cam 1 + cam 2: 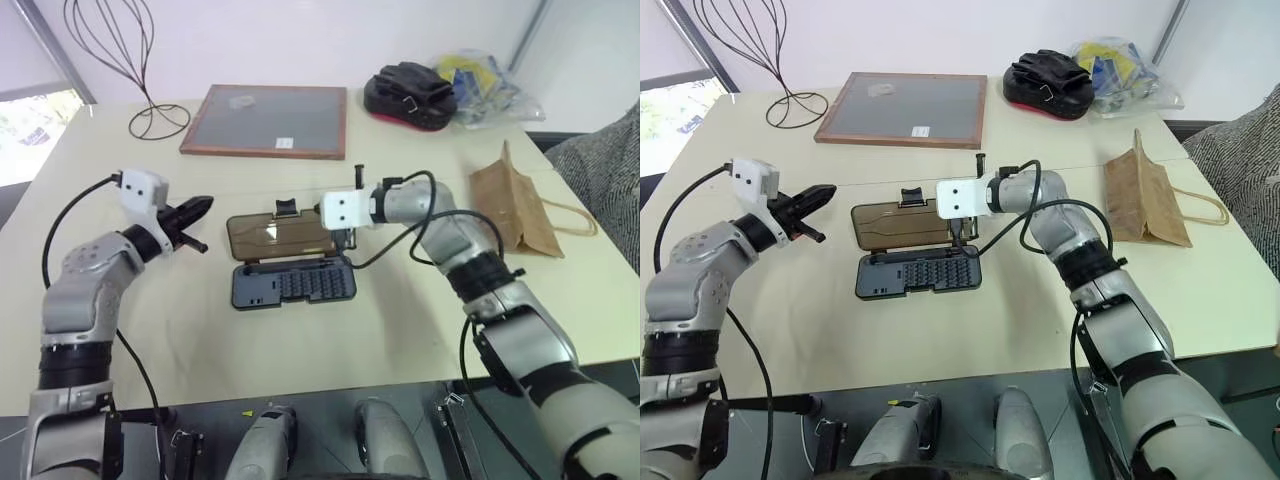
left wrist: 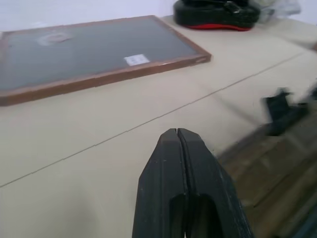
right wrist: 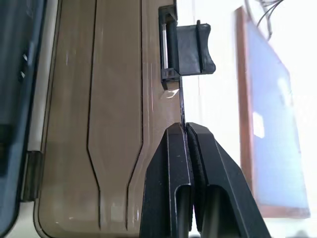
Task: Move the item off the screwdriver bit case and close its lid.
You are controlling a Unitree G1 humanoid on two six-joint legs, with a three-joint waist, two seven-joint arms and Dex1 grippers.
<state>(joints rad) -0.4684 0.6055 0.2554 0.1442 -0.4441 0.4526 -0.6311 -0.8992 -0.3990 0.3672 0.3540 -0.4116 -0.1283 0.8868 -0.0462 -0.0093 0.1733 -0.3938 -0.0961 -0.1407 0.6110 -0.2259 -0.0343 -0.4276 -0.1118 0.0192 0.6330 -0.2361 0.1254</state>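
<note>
The screwdriver bit case (image 1: 295,283) lies open at the table's middle, rows of bits showing in its dark base. Its smoky brown lid (image 1: 275,232) is folded back on the far side, with the black latch (image 3: 190,49) on its far edge. My right gripper (image 3: 185,128) is shut on that far edge of the lid, right beside the latch. My left gripper (image 1: 200,207) hovers to the left of the case, shut and holding nothing. The item, a brown paper bag (image 1: 515,205), sits on the table to the right, well apart from the case.
A wood-framed grey board (image 1: 268,120) lies behind the case. A wire stand (image 1: 150,110) is at the back left. A black and red object (image 1: 410,95) and a yellow-blue plastic bag (image 1: 480,80) sit at the back right. Grey fabric (image 1: 610,170) is at the right edge.
</note>
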